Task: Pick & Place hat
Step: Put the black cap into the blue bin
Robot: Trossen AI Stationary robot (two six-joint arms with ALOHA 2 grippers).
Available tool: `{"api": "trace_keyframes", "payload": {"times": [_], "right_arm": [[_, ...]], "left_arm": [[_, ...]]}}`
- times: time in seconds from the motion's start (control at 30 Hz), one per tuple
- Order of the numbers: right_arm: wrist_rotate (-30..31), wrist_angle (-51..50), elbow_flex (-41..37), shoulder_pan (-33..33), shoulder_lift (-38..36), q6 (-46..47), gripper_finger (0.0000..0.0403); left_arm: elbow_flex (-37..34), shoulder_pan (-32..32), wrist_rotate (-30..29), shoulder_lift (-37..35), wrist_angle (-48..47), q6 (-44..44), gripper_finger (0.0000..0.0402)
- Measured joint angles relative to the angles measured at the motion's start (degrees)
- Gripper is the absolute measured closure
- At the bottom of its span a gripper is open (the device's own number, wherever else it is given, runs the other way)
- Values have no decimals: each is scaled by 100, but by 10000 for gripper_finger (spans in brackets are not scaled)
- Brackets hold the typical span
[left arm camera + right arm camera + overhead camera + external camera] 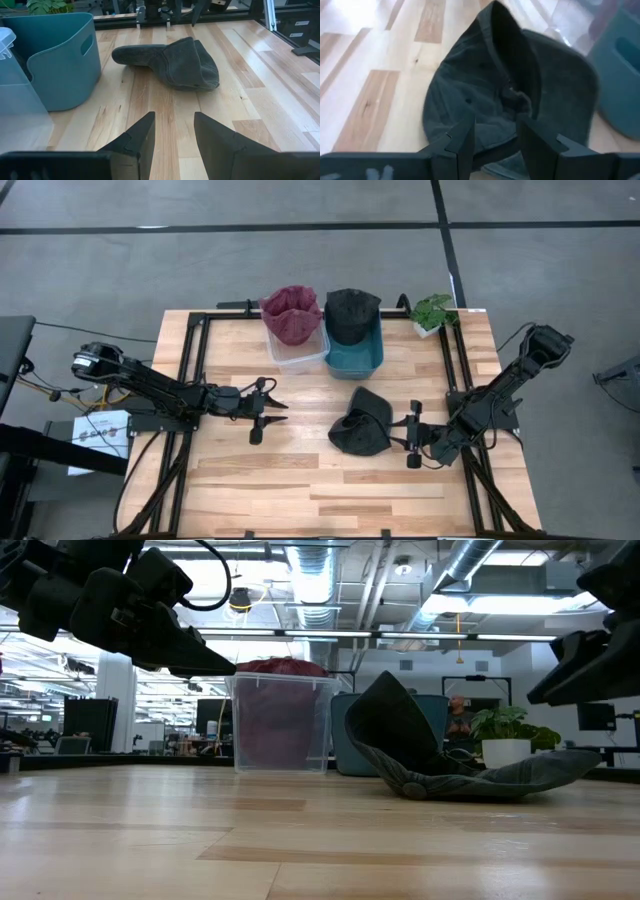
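Right gripper (408, 436), fingers parted and empty, faces the dark hat (362, 424) for pickup, while the left gripper (270, 412) waits released, well apart.

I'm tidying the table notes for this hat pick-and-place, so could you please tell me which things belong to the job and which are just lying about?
Belongs to the job:
- dark hat on the table
- teal bin, already holding a dark hat
- right pincer, open beside the loose hat
- left pincer, open

Just lying about:
- potted plant
- clear bin with maroon hat
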Motion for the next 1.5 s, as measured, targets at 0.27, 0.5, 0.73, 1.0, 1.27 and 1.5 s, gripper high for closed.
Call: {"api": "trace_keyframes", "payload": {"times": [0.27, 0.5, 0.73, 1.0, 1.27, 1.5], "right_arm": [[-372, 41, 2, -271, 78, 6, 269], [-453, 49, 2, -362, 78, -42, 269], [-455, 155, 126, -360, 78, -44, 269], [-803, 122, 275, -358, 78, -99, 269], [-1068, 119, 275, -348, 78, -595, 269], [-813, 147, 275, -30, 259, -640, 269]], "left_arm": [[0, 0, 0, 0, 2, 0, 266], [0, 0, 0, 0, 2, -1, 266], [0, 0, 2, 0, 2, -2, 266], [-2, 37, -2, 0, 2, -8, 266], [-2, 13, 2, 0, 2, -405, 266], [-2, 14, 2, 0, 4, -514, 266]]}}
